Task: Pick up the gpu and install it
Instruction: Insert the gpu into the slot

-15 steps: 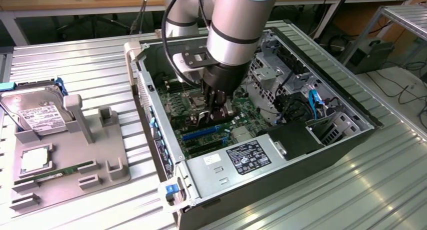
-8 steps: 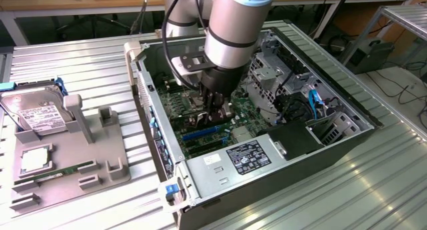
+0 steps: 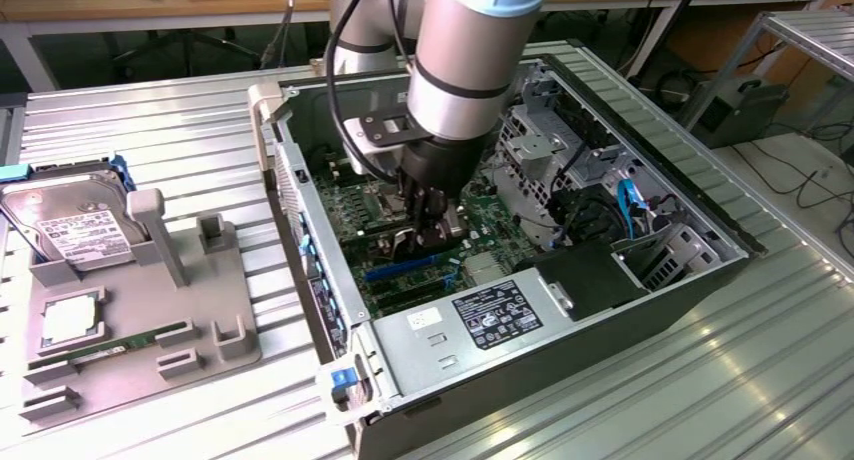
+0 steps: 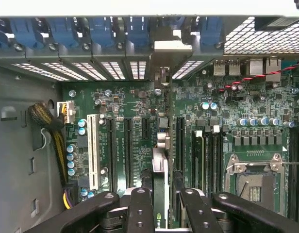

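The gpu [image 4: 160, 167] stands on edge between my gripper's two black fingers [image 4: 141, 208], so my gripper [image 4: 164, 196] is shut on it. The card's silver bracket [image 4: 172, 48] reaches the rear slot openings of the case. The card lies along the motherboard [image 4: 135, 102] between black expansion slots [image 4: 127, 150]; I cannot tell whether it sits in a slot. In the exterior view my gripper [image 3: 424, 238] is deep inside the open computer case [image 3: 694, 230], low over the board, with the gpu [image 3: 441, 232] partly hidden by the fingers.
A white slot [image 4: 93, 150], the CPU socket [image 4: 251, 179] and RAM slots flank the card. The power supply [image 3: 494, 315] fills the case's near end. On the exterior view's left, a grey holder [image 3: 200, 310] carries a hard drive [image 3: 74, 230] and a green RAM stick [image 3: 114, 348].
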Controlling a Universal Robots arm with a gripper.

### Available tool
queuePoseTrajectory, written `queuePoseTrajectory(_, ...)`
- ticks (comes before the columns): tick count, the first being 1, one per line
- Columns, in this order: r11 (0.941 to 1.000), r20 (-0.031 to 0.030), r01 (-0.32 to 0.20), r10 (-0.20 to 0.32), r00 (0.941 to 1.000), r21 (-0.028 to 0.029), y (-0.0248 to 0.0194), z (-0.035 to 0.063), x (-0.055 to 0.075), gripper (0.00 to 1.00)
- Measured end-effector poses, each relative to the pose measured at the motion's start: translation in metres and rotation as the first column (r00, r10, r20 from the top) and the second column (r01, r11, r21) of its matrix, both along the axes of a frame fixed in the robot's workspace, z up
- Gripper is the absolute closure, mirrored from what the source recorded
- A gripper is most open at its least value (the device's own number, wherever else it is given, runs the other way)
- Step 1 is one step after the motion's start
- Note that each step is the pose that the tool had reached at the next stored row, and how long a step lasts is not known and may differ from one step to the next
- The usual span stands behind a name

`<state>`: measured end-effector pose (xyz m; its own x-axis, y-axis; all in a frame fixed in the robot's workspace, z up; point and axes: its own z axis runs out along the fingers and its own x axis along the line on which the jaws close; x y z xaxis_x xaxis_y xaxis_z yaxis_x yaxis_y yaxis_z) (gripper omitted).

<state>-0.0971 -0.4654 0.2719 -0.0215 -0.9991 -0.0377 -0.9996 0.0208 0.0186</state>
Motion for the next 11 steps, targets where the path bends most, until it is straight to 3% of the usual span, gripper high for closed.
queuePoseTrajectory(4,1.0000,-0.0041,0.000,0.000,1.0000,-0.0001,0.0012,-0.0019,0.0000,0.74)
queuePoseTrajectory(7,1.0000,-0.0115,0.000,0.000,0.9999,-0.0001,0.0013,-0.0039,0.0000,0.74)
queuePoseTrajectory(11,1.0000,-0.0140,-0.003,0.003,0.9999,0.0004,0.0014,-0.0077,0.0000,0.74)
